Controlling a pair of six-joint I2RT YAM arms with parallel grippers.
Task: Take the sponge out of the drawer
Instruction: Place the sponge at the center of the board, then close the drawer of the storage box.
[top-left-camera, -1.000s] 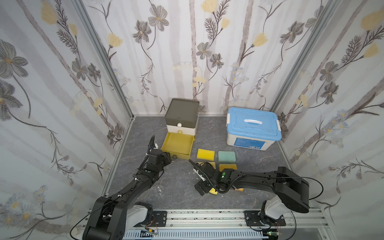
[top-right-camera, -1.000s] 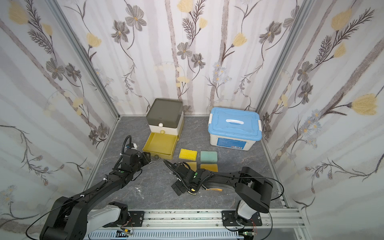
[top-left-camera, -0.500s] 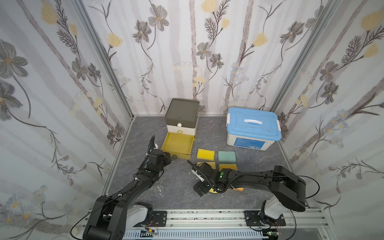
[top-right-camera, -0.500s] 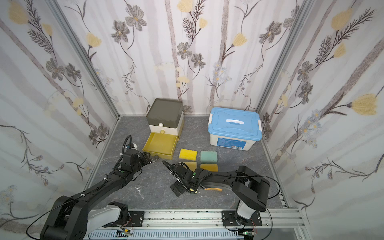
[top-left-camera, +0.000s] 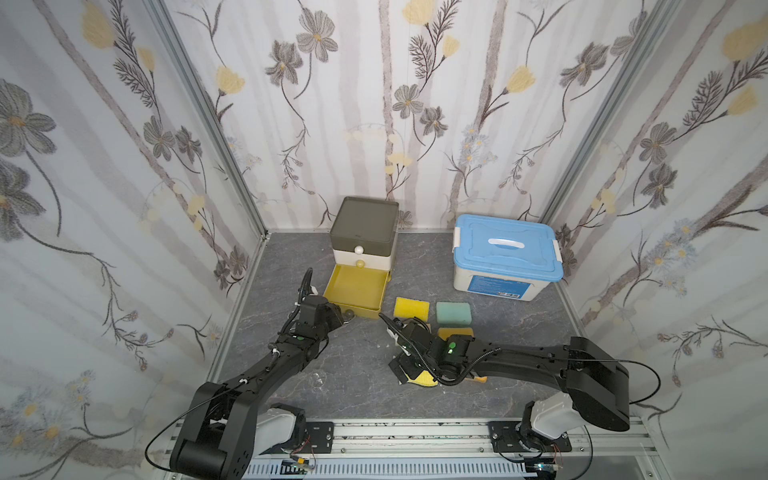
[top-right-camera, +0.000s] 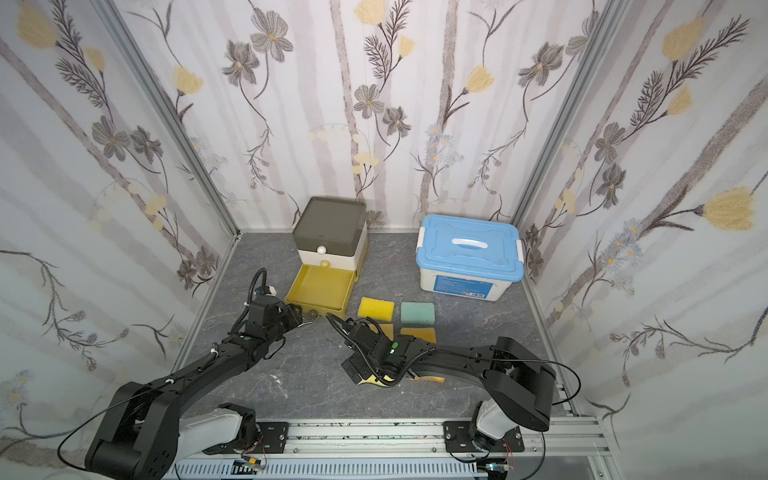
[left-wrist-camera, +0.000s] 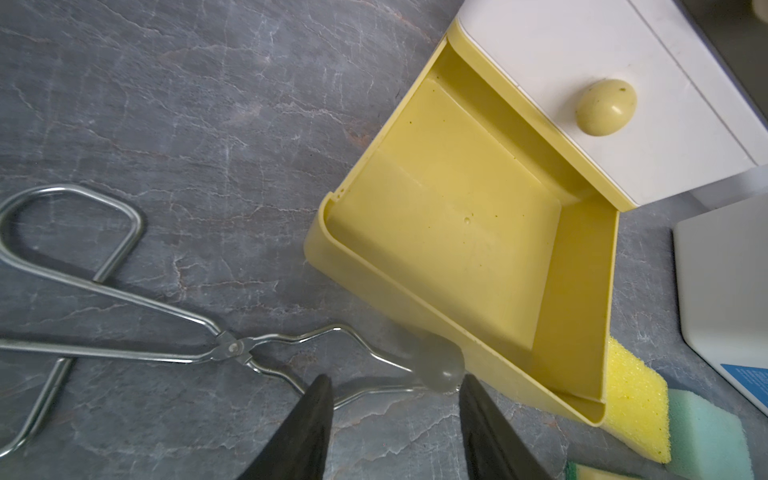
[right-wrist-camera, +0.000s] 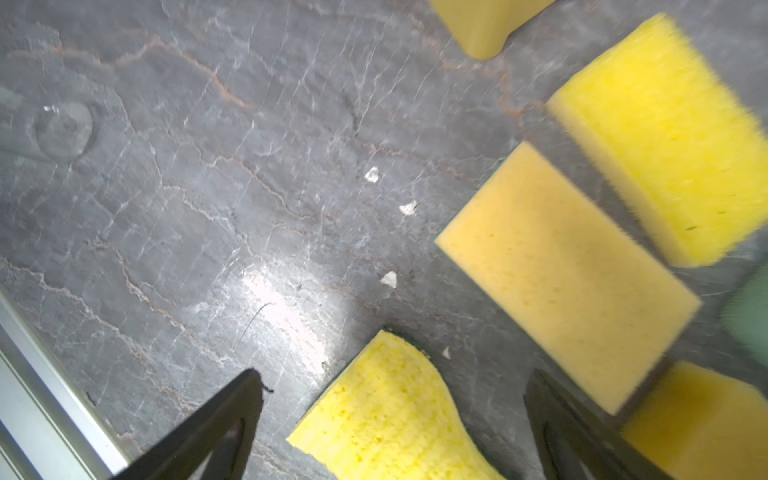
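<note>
in both top views the drawer (top-left-camera: 353, 286) stands pulled out of the grey-topped drawer unit (top-left-camera: 365, 226) at the back, its yellow floor bare. the curved yellow sponge (top-left-camera: 424, 379) lies out on the tabletop (top-left-camera: 357, 365) near the front, partly under the right jaws. a bright yellow sponge (top-left-camera: 411, 308), a green sponge (top-left-camera: 453, 312) and an orange-yellow sponge (top-left-camera: 455, 332) lie between it and the blue-lidded box (top-left-camera: 507, 249). the left jaws sit at the drawer's front corner.

left wrist: the left jaws stand partly apart, holding nothing. metal tongs (left-wrist-camera: 232, 347) lie on the tabletop right ahead of them, tips close to the drawer's front wall.

right wrist: the right jaws are spread wide, the curved yellow sponge flat between them, touching neither. a second orange-yellow sponge (right-wrist-camera: 569, 274) sits close beside one jaw; pale crumbs (right-wrist-camera: 372, 174) dot the tabletop ahead.
</note>
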